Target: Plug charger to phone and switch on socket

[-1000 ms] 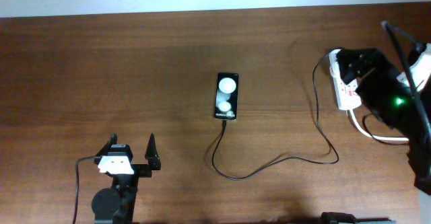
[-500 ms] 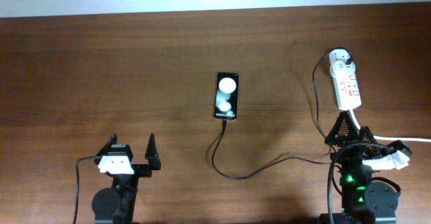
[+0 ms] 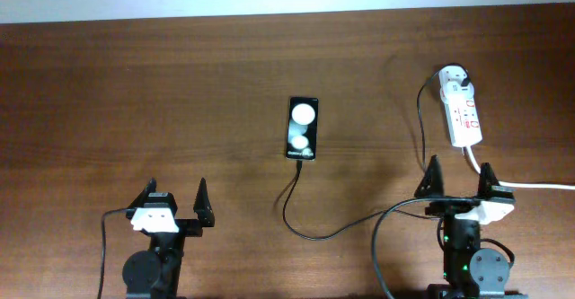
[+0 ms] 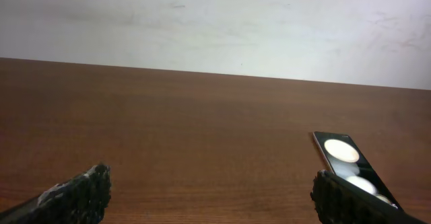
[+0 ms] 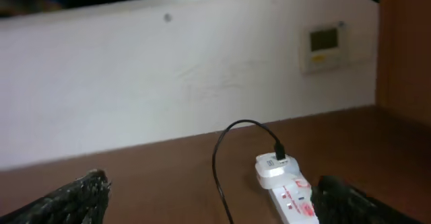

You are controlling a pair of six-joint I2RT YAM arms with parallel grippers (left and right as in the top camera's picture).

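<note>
The black phone (image 3: 303,127) lies flat at the table's middle with two white spots on its face; it also shows in the left wrist view (image 4: 350,163). The thin black charger cable (image 3: 359,223) runs from the phone's near end in a loop to the white adapter (image 3: 455,83) on the far end of the white socket strip (image 3: 464,115), which also shows in the right wrist view (image 5: 289,196). My left gripper (image 3: 173,204) is open and empty at the front left. My right gripper (image 3: 459,180) is open and empty just in front of the strip.
The strip's thick white cord (image 3: 539,187) runs off to the right edge past my right gripper. A white wall (image 4: 215,22) backs the table's far edge. A small wall panel (image 5: 324,44) hangs behind the strip.
My right arm has drawn back from over the socket strip to the front right, uncovering the strip. The left arm, phone and cable have not moved.
</note>
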